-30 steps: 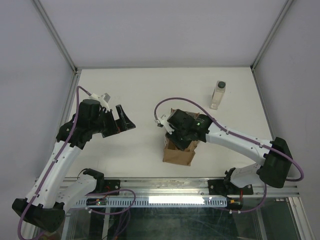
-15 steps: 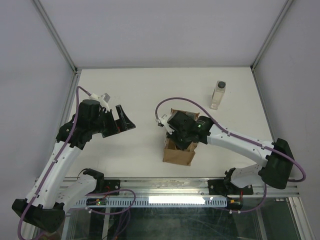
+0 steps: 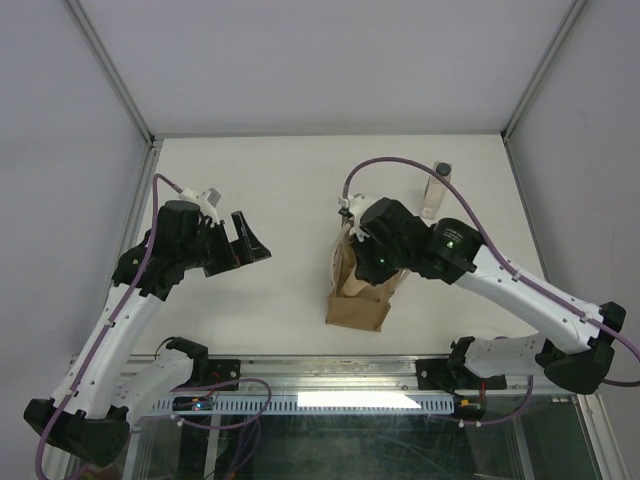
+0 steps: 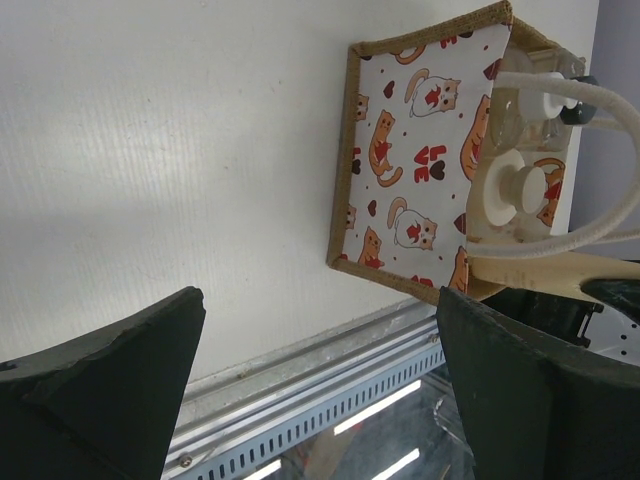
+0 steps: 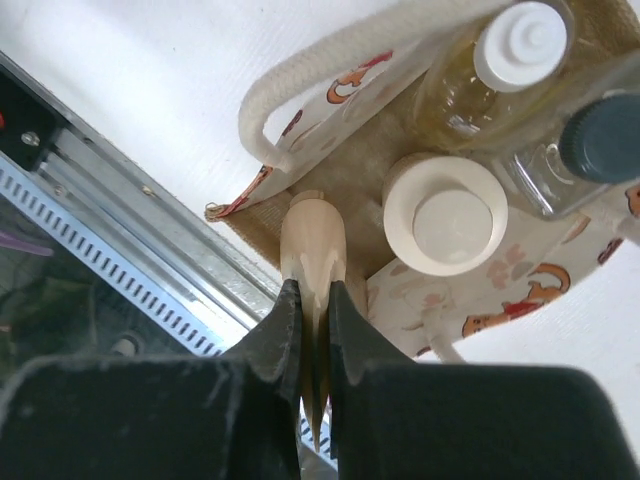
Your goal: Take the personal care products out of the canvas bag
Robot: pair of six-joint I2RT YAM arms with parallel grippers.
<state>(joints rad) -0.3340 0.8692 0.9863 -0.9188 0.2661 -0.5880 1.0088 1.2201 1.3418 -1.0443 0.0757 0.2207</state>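
The canvas bag (image 3: 358,305) stands near the table's front edge, tan with a cat print outside on its broad sides. My right gripper (image 3: 360,262) hangs just above its mouth, shut on the flat end of a cream tube (image 5: 312,240). Inside the bag I see an amber bottle with a white cap (image 5: 500,60), a clear bottle with a dark cap (image 5: 590,150) and a wide cream bottle (image 5: 445,215). Another clear bottle with a dark cap (image 3: 437,190) stands on the table at the far right. My left gripper (image 3: 245,240) is open and empty, left of the bag.
The bag's cream rope handles (image 5: 330,65) loop beside the tube. The metal rail (image 3: 330,372) runs along the table's front edge close to the bag. Frame posts (image 3: 525,105) stand at the back corners.
My right arm has risen from inside the bag with the cream tube in its jaws. The left arm has not moved.
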